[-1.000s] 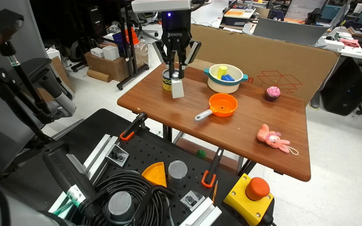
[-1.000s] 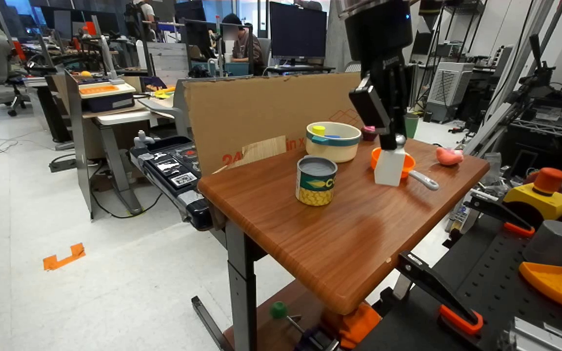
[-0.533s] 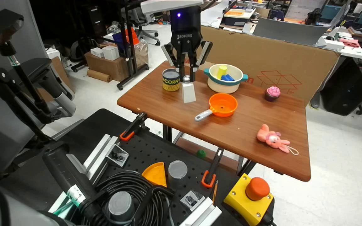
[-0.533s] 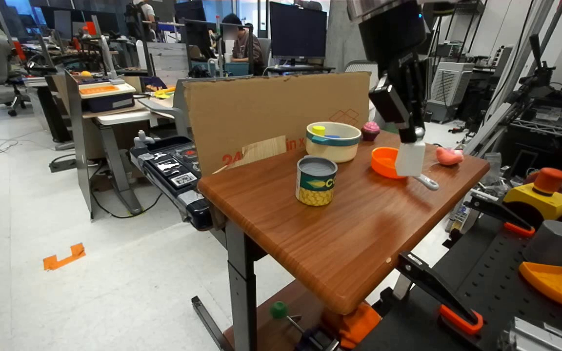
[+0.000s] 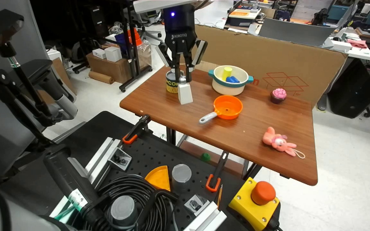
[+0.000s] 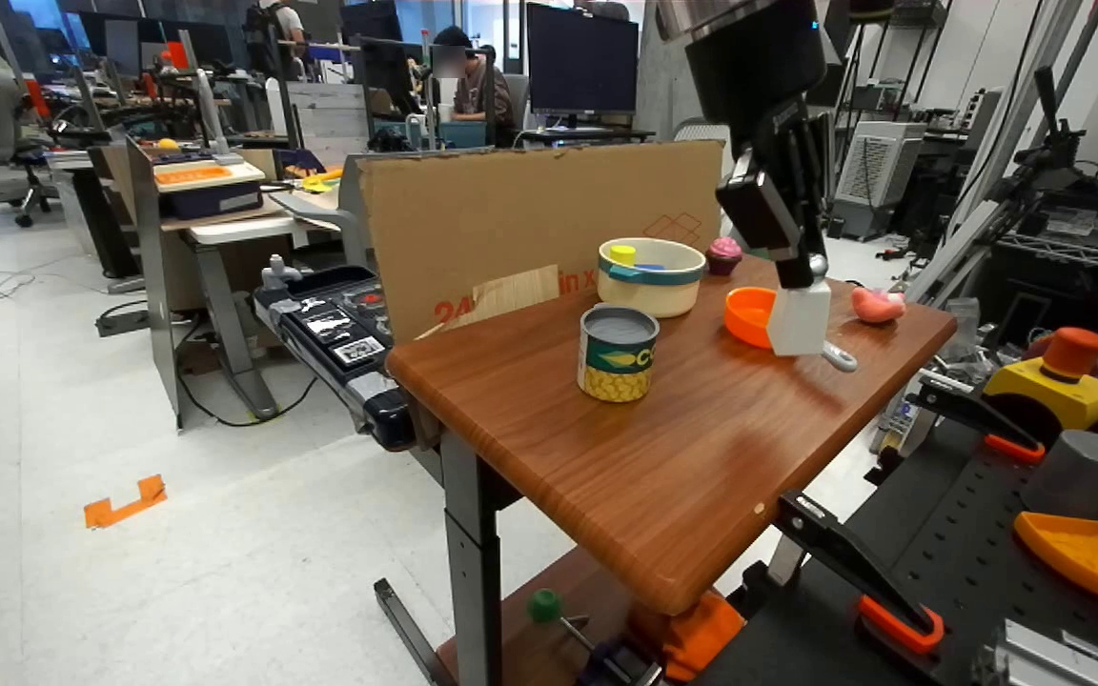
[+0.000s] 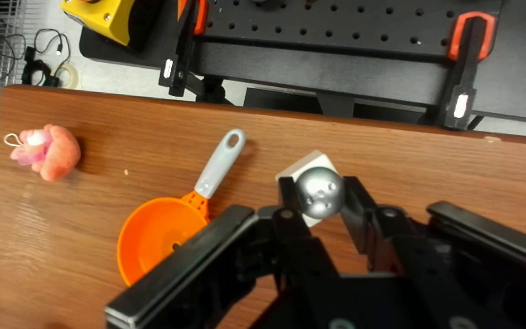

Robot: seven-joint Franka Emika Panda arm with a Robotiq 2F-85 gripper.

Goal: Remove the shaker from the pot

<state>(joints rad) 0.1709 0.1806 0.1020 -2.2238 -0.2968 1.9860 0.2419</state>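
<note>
One corn can (image 5: 172,86) stands at left in an exterior view, partly hidden behind the robot's gripper (image 5: 183,76), its jaws pinching the silver top (image 5: 182,80) of a slightly tilted white shaker (image 5: 185,94), outside the orange pot (image 5: 230,112) farther right. Behind the pot sits a two-handled bowl (image 5: 227,90); at right, a cupcake (image 5: 278,95) and a pink plush toy (image 5: 278,141).

In an exterior view, your table (image 5: 252,128) bore an orange saucepan (image 5: 228,104), with a corn can (image 5: 171,87) at its ten o'clock, casserole (image 5: 226,89) twelve, cupcake (image 5: 278,95) three, plush toy (image 5: 278,141) four.
</note>
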